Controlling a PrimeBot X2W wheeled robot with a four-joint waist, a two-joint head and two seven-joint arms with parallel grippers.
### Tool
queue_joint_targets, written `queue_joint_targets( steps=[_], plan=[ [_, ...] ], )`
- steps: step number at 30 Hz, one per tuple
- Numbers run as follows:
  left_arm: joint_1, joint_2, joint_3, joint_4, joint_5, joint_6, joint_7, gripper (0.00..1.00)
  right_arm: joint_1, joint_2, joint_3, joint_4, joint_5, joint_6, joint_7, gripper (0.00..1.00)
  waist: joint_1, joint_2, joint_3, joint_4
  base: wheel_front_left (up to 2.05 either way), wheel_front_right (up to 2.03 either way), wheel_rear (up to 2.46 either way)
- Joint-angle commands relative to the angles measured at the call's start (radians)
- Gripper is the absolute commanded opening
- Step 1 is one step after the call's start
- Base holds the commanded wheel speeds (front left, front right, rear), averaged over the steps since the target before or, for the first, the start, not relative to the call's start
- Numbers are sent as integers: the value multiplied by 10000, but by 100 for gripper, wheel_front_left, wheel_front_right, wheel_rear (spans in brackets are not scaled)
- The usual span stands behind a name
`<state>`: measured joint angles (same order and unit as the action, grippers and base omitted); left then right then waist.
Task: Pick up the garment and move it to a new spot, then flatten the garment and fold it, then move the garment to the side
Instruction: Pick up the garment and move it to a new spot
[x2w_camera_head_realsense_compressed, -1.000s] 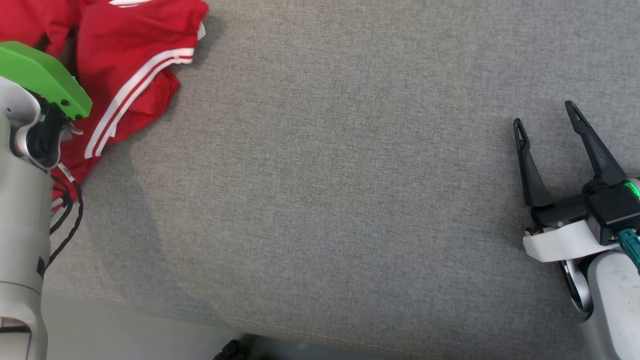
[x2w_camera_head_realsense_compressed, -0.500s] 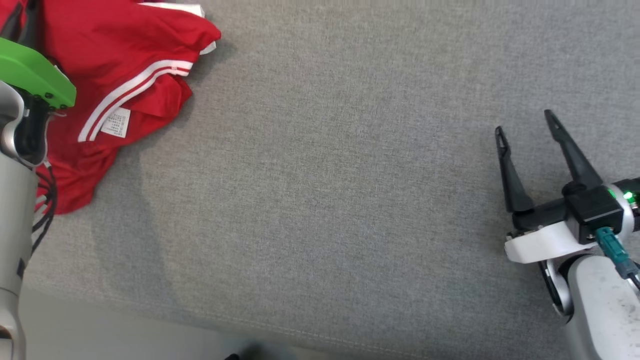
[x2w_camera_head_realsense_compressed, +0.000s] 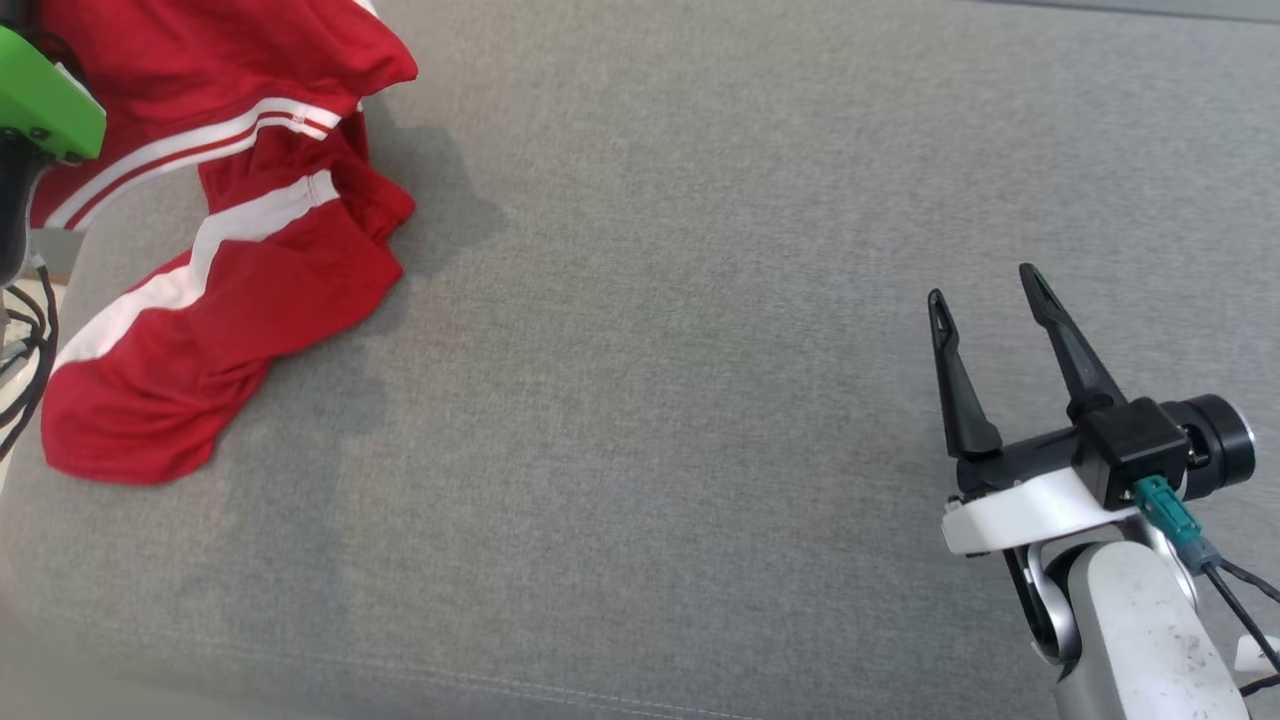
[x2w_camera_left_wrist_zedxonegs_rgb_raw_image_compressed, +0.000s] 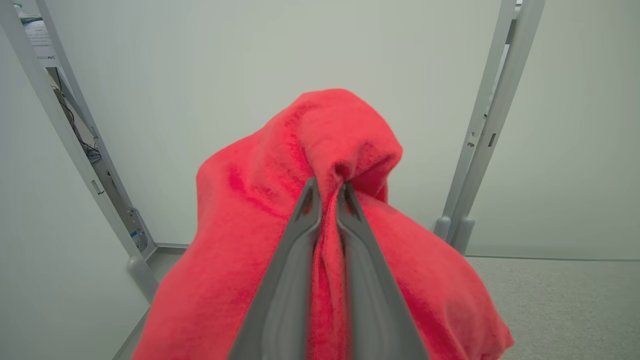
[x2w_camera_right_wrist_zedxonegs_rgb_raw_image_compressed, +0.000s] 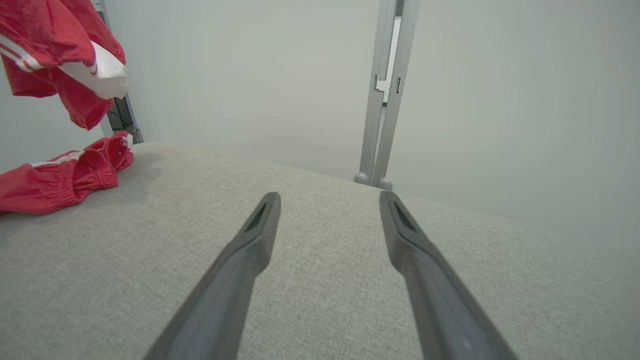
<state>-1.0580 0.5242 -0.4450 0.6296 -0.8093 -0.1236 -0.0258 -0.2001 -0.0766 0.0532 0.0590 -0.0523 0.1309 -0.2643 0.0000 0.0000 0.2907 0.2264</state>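
Left wrist view has the left tool (x2w_camera_left_wrist_zedxonegs_rgb_raw_image_compressed: 328, 184) pinched tight on a bunched fold of the red garment (x2w_camera_left_wrist_zedxonegs_rgb_raw_image_compressed: 320, 130), with cloth hanging behind both fingers, so that's a solid grab. Looks like it's holding one high point so the rest hangs and shakes out under its own weight before the carry. The upper part is up in the air, and the lower part trails on the table (x2w_camera_head_realsense_compressed: 700, 350) at the far left corner. Right tool (x2w_camera_head_realsense_compressed: 982, 283) hovers wide open and empty near the right edge. My guess is it's parked out of the way until flattening. Versus a second ago: the garment was a crumpled heap on the table, and now it's strung out and partly lifted. The head camera has shifted too.
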Motion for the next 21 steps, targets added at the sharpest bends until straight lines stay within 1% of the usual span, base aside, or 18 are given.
queue_joint_targets(
  steps=[1, 7, 12, 17, 21],
  plan=[
    [70, 122, 1, -180, -36, 83, 83, 0, 145, 46, 20, -4, 117, -3, -3, 100, 0, 0, -810, -801, 0, 0, 0],
    [244, 106, -191, -1453, -37, 516, 837, 0, 141, 225, 129, 15, 234, -3, -3, 100, 0, 0, -1061, -1771, 0, 0, 0],
    [106, -244, -383, -2362, -186, 899, 1411, 0, -25, 260, 155, -39, 472, -3, -3, 100, 0, 0, -955, -2672, 0, 0, 0],
    [-56, -641, -759, -2809, -75, 1083, 1813, 0, -149, 259, 109, -122, 889, -3, -3, 100, 0, 0, -713, -3542, 0, 0, 0],
    [-94, -1025, -1012, -2854, -31, 1205, 1909, 0, -252, 262, 149, -178, 1132, -3, -3, 100, 0, 0, -431, -4187, 0, 0, 0]
  ],
)
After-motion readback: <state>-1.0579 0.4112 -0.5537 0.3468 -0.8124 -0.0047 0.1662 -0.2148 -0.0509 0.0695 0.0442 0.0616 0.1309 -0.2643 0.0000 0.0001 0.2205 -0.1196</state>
